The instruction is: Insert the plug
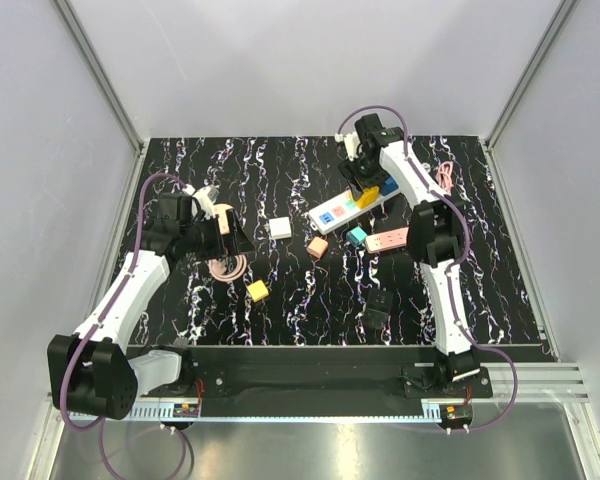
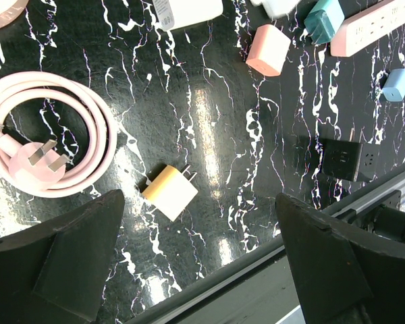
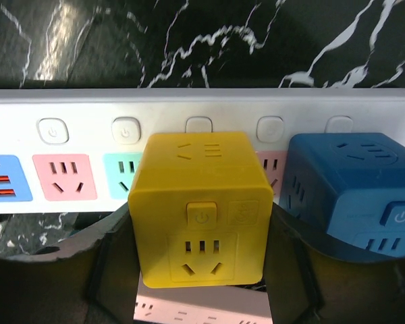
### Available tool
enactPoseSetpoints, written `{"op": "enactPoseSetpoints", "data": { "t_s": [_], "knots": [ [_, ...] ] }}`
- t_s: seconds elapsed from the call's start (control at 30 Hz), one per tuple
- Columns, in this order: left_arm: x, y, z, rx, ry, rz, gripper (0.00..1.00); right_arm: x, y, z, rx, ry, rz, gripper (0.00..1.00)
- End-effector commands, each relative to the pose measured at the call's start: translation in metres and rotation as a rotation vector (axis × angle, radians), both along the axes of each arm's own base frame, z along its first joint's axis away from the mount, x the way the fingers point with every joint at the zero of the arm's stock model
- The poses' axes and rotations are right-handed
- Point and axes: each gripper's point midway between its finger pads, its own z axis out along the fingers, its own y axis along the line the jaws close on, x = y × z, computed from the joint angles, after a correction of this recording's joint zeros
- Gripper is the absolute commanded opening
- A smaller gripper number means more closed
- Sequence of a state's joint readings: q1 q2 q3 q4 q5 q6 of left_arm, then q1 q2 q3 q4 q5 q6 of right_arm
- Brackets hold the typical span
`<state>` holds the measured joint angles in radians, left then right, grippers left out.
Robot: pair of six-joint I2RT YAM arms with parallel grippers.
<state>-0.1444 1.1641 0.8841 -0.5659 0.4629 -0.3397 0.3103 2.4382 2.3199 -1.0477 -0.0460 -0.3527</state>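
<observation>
Yellow cube plug [image 3: 201,209] is sitting between the two fingers of the right gripper [image 3: 199,270], which is squeezing it on both sides; it is hanging right over the white power strip [image 3: 189,111], just beside a blue cube [image 3: 351,196] that is sitting on the strip; I am guessing the gripper is holding it straight so its pins are lining up with a socket under it; I cannot tell if the pins are going in yet, because the cube is hiding them; the left gripper [image 2: 202,270] is hanging wide open and holding nothing, over a small yellow and white charger [image 2: 170,192] and near a coiled pink cord [image 2: 50,145]; it is probably keeping out of the way; no brand name is showing; the cubes and the strip's buttons are showing only little power signs; a white block [image 2: 189,10] is wearing a label, but its print is too small to read.
</observation>
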Motion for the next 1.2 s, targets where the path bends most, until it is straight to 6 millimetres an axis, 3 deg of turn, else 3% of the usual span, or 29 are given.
{"op": "enactPoseSetpoints", "data": {
  "t_s": [0.0,0.07,0.17,0.33,0.47,0.53,0.57,0.63,0.67,0.7,0.73,0.77,0.8,0.83,0.87,0.9,0.93,0.97,1.0,1.07,1.1,1.17],
  "knots": [
    [0.012,-0.001,0.023,-0.019,-0.098,0.007,0.99,0.018,0.005,0.02,-0.003,-0.054,-0.028,0.54],
    [0.012,-0.001,0.025,-0.022,-0.1,0.014,0.99,0.027,0.015,0.071,0.071,-0.157,-0.019,0.66],
    [0.011,-0.001,0.027,-0.025,-0.106,0.016,0.99,0.029,0.023,0.107,0.134,-0.237,-0.019,0.77],
    [0.005,-0.001,0.031,-0.033,-0.113,0.01,0.99,0.015,0.026,0.124,0.153,-0.234,-0.025,0.95],
    [-0.005,-0.002,0.032,-0.032,-0.111,-0.001,0.99,-0.007,0.026,0.144,0.172,-0.221,-0.066,0.97],
    [-0.012,-0.009,0.036,-0.038,-0.126,-0.031,0.98,-0.017,0.019,0.144,0.161,-0.197,-0.123,0.97],
    [-0.016,-0.014,0.039,-0.044,-0.134,-0.053,0.98,-0.024,0.005,0.156,0.139,-0.216,-0.226,0.97],
    [-0.026,-0.032,0.042,-0.022,-0.143,-0.103,0.97,-0.042,-0.011,0.149,0.099,-0.171,-0.336,0.98],
    [-0.026,-0.034,0.04,0.018,-0.153,-0.091,0.97,-0.054,-0.017,0.164,0.127,-0.181,-0.411,0.97],
    [-0.029,-0.041,0.042,0.028,-0.159,-0.109,0.97,-0.063,-0.021,0.164,0.136,-0.174,-0.443,0.97],
    [-0.036,-0.058,0.044,0.022,-0.156,-0.152,0.97,-0.078,-0.027,0.143,0.109,-0.118,-0.475,0.97],
    [-0.037,-0.065,0.045,0.029,-0.157,-0.156,0.97,-0.083,-0.027,0.166,0.177,-0.192,-0.51,0.97],
    [-0.038,-0.073,0.045,0.033,-0.156,-0.17,0.96,-0.089,-0.03,0.166,0.194,-0.207,-0.528,0.98],
    [-0.044,-0.091,0.047,0.031,-0.154,-0.211,0.96,-0.104,-0.037,0.139,0.168,-0.164,-0.554,0.98],
    [-0.041,-0.096,0.047,0.056,-0.166,-0.203,0.96,-0.105,-0.042,0.159,0.221,-0.252,-0.585,0.99],
    [-0.043,-0.105,0.048,0.061,-0.168,-0.22,0.96,-0.111,-0.048,0.155,0.225,-0.263,-0.613,0.99],
    [-0.048,-0.125,0.048,0.059,-0.164,-0.262,0.96,-0.123,-0.061,0.135,0.208,-0.233,-0.679,0.99],
    [-0.048,-0.135,0.049,0.062,-0.168,-0.276,0.96,-0.128,-0.064,0.148,0.246,-0.281,-0.692,0.99],
    [-0.056,-0.153,0.038,0.073,-0.143,-0.327,0.96,-0.142,-0.066,0.131,0.236,-0.249,-0.697,0.98],
    [-0.056,-0.176,0.045,0.023,-0.132,-0.358,0.96,-0.155,-0.063,0.141,0.307,-0.284,-0.689,0.98],
    [-0.055,-0.182,0.04,0.005,-0.098,-0.357,0.96,-0.167,-0.062,0.125,0.306,-0.243,-0.68,0.96],
    [-0.057,-0.193,0.045,-0.079,-0.063,-0.364,0.95,-0.187,-0.041,0.119,0.368,-0.178,-0.604,0.95]
  ]
}}
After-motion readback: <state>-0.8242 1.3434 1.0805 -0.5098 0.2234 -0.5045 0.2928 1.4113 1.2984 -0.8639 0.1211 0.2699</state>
